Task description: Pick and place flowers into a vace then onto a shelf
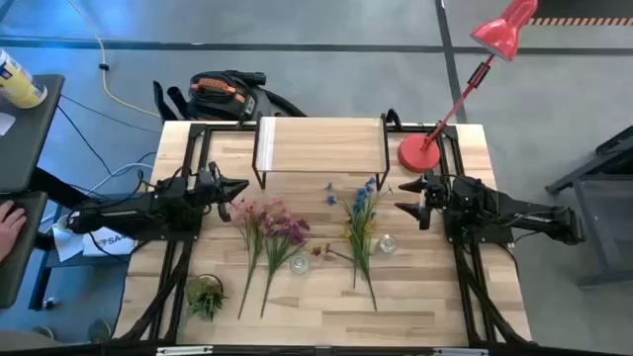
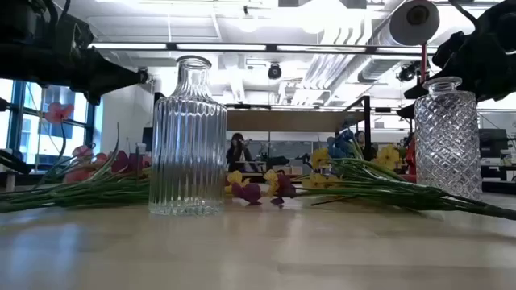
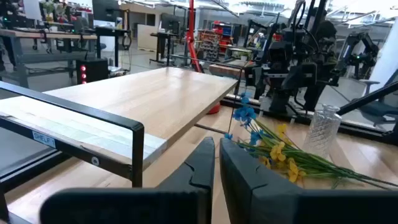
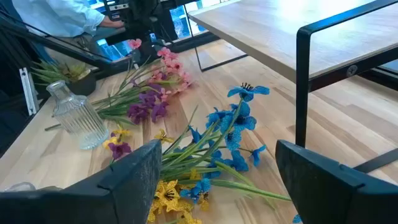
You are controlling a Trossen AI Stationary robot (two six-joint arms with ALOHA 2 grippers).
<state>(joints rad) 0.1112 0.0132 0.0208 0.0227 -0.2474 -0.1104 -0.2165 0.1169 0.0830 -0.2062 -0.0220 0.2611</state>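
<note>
The pink and purple bunch (image 1: 267, 232) and the blue and yellow bunch (image 1: 361, 222) lie flat on the table, heads toward the far edge. A ribbed glass vase (image 1: 300, 264) stands upright between them, and a cut-glass vase (image 1: 388, 243) stands right of the blue bunch. The shelf (image 1: 319, 148) stands on its black legs at the far edge. My left gripper (image 1: 242, 187) is shut and hovers left of the pink heads. My right gripper (image 1: 401, 195) is open and hovers right of the blue heads (image 4: 233, 121). Neither touches anything.
A red desk lamp (image 1: 425, 148) stands at the far right corner beside the shelf. A small green plant tuft (image 1: 206, 297) sits near the left front corner. Bare wood lies along the near edge (image 1: 326, 321). A person's hand (image 1: 10, 222) shows off the table at left.
</note>
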